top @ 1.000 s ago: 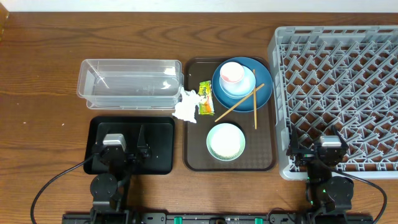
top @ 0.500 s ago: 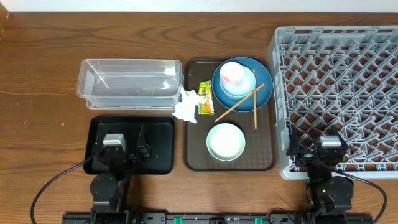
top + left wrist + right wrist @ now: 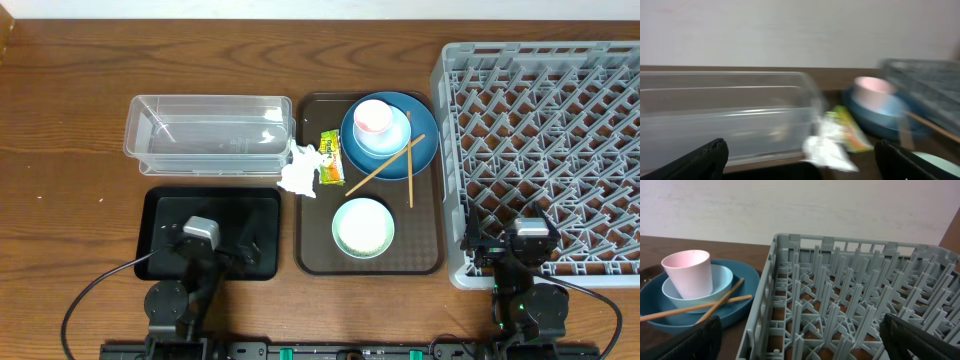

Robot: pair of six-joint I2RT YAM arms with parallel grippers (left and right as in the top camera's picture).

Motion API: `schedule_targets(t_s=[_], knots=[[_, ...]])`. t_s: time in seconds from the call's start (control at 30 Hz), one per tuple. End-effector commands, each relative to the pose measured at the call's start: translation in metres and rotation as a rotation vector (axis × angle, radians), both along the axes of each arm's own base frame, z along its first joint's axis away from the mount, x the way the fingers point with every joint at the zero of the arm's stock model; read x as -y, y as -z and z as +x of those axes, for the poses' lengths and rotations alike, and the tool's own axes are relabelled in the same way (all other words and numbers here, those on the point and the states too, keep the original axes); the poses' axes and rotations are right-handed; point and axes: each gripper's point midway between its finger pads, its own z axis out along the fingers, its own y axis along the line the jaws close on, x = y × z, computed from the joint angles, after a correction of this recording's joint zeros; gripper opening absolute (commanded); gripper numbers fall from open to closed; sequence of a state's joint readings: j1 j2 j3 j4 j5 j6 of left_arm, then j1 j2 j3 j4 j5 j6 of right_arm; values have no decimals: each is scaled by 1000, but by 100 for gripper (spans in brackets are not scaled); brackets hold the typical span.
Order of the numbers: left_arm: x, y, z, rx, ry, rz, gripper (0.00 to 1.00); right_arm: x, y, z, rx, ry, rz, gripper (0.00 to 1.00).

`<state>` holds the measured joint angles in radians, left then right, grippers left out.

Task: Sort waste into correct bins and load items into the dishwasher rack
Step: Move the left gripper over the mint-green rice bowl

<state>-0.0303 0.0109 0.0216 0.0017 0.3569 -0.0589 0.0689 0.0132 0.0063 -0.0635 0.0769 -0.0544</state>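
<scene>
One shift: left gripper rightward.

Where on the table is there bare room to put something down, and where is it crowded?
Bare table lies left of the tub and black tray, and behind the tub. Crowded: tissue, wrapper and plate sit close.

Pink cup nests in pale bowl on blue plate

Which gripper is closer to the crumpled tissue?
Left. The left gripper is over the black tray, close to the tissue; the right gripper sits by the rack, across the brown tray.
</scene>
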Motion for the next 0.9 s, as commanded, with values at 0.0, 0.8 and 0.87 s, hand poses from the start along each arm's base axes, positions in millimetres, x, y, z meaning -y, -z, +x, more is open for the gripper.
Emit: schedule_targets(t_s=[0.0, 0.8, 0.87], knots=[[39, -7, -20, -47, 241, -128, 96, -3, 2, 0, -7, -15, 16, 99], [85, -137, -16, -516, 537, -355, 96, -3, 2, 0, -7, -15, 16, 99], [87, -130, -1, -549, 548, -366, 96, -3, 2, 0, -7, -15, 16, 99]])
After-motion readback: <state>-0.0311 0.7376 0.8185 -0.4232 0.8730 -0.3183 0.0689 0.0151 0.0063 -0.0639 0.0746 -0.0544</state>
